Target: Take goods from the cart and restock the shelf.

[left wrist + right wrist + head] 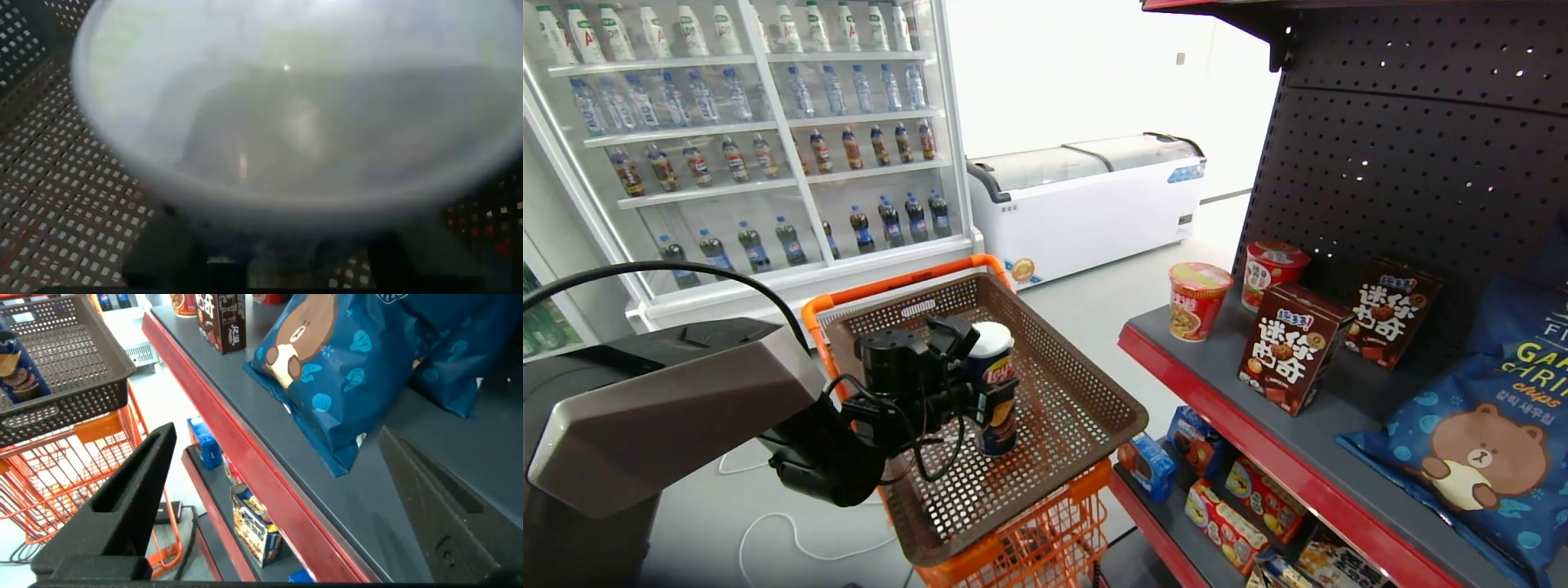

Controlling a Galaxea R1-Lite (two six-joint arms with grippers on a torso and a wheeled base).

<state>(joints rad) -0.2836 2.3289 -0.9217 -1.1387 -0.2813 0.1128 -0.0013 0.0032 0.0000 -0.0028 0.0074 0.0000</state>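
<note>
Head view: the left gripper (982,367) is closing around a dark blue cylindrical chip can with a white lid (997,433), upright inside the brown perforated plastic basket (1094,384) that sits on top of the orange wire cart (1045,539). The can's base is close to the basket floor; whether it touches cannot be told. To the right stands the grey shelf with a red front edge (1217,367), carrying two red cup-noodle tubs (1196,298), two brown biscuit boxes (1290,347) and a blue snack bag printed with a bear (1478,441).

Left wrist view: the can's white lid (286,122) lies directly below the camera, with basket mesh around it.

Right wrist view: the right gripper (276,441) hangs with its fingers (122,514) spread wide and nothing between them, over the shelf's front edge beside the blue bag.
</note>
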